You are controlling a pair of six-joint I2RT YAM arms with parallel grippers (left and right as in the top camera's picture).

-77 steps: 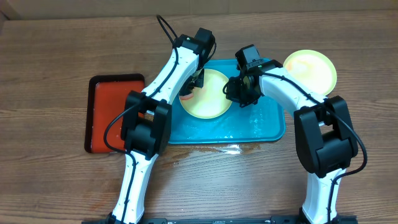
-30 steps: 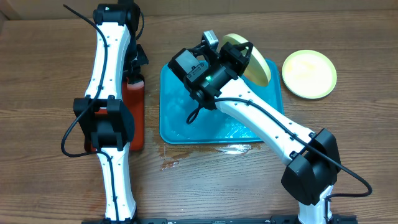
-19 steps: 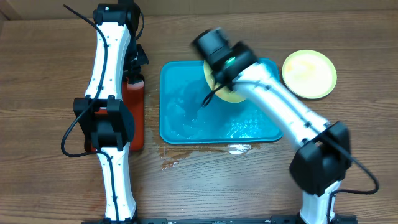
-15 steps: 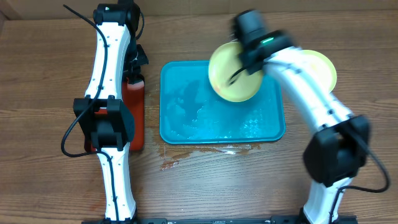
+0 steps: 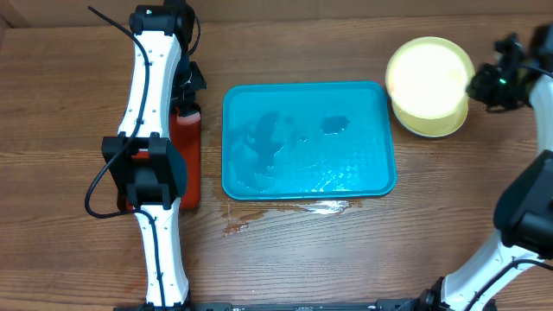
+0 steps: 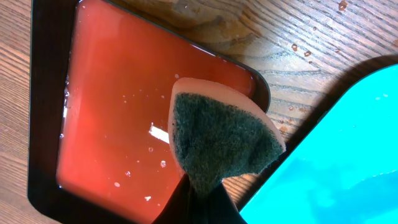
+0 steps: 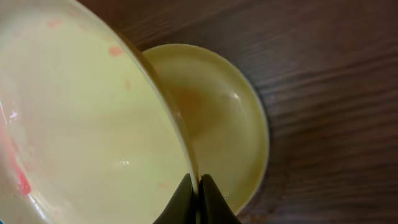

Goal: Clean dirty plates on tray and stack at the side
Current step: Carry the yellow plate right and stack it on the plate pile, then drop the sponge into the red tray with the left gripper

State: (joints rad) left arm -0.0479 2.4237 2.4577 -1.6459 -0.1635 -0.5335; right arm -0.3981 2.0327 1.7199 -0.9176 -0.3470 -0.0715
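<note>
My right gripper (image 5: 473, 86) is shut on the rim of a pale yellow-green plate (image 5: 428, 73) and holds it tilted just above a second yellow-green plate (image 5: 439, 128) lying on the table right of the teal tray (image 5: 251, 104). In the right wrist view the held plate (image 7: 81, 124) shows orange-red smears; the lower plate (image 7: 224, 124) lies beneath it, and the gripper (image 7: 199, 186) pinches the rim. The teal tray holds only water. My left gripper (image 6: 200, 193) is shut on a green-faced sponge (image 6: 217, 137) over the red tray (image 6: 106, 112). The blue plate is out of view.
The red, black-rimmed tray (image 5: 187, 164) lies left of the teal tray, mostly under my left arm (image 5: 143, 104). Water is spilled on the wood (image 5: 328, 207) at the teal tray's front edge. The teal tray's corner shows in the left wrist view (image 6: 348, 162).
My right arm lifted the yellow-green plate off the teal tray and swung it right, over the other yellow-green plate. My left arm moved to the red tray early on, then stayed still.
</note>
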